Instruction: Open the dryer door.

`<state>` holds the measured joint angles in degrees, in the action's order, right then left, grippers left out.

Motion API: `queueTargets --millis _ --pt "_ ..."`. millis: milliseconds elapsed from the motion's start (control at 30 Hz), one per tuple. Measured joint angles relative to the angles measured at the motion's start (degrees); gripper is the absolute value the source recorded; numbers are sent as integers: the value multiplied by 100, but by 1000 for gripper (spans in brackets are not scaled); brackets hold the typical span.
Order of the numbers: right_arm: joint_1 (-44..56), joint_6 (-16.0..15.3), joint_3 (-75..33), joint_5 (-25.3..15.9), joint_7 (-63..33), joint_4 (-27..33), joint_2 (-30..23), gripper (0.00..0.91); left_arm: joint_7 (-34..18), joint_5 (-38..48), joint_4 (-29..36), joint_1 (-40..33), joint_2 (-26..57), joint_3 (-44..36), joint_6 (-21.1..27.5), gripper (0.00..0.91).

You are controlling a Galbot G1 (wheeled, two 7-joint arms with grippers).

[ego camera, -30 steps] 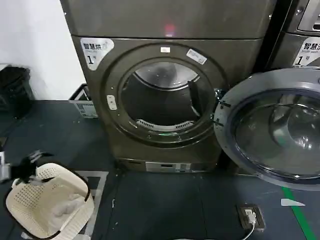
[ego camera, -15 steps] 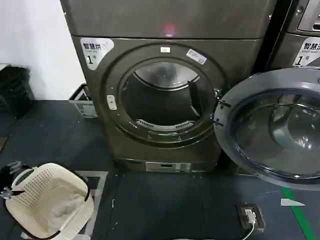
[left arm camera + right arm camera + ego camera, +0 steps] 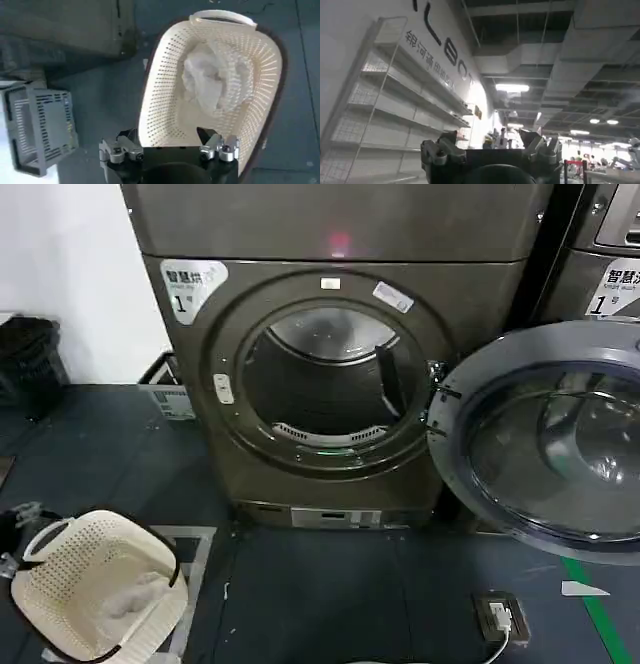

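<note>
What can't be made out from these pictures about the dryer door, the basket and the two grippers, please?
- Dryer door: open; its right part is cut off by the head view's edge.
- Basket: white cloth inside; anything under it is hidden.
- Left gripper: open over the basket's rim; in the head view it is cut by the left edge.
- Right gripper: open, facing the ceiling; its place relative to the dryer cannot be told.

Looks like a laundry setup inside a big industrial hall: numbered stacked machines [image 3: 330, 384], a perforated laundry basket [image 3: 95, 584] on dark flooring, wire shelving [image 3: 395, 100], exposed ceiling ducts [image 3: 560, 55].
</note>
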<state>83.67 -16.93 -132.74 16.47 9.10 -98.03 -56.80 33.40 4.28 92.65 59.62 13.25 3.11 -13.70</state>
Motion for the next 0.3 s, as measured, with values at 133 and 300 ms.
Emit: queueTargets --millis 133,300 --pt "40 94 -74 -91 -17 98 8 907 124 12 32 16 -27 74 2 907" --pt "55 119 -111 -152 -26 100 4 907 172 -41 -3 8 -32 139 -63 907"
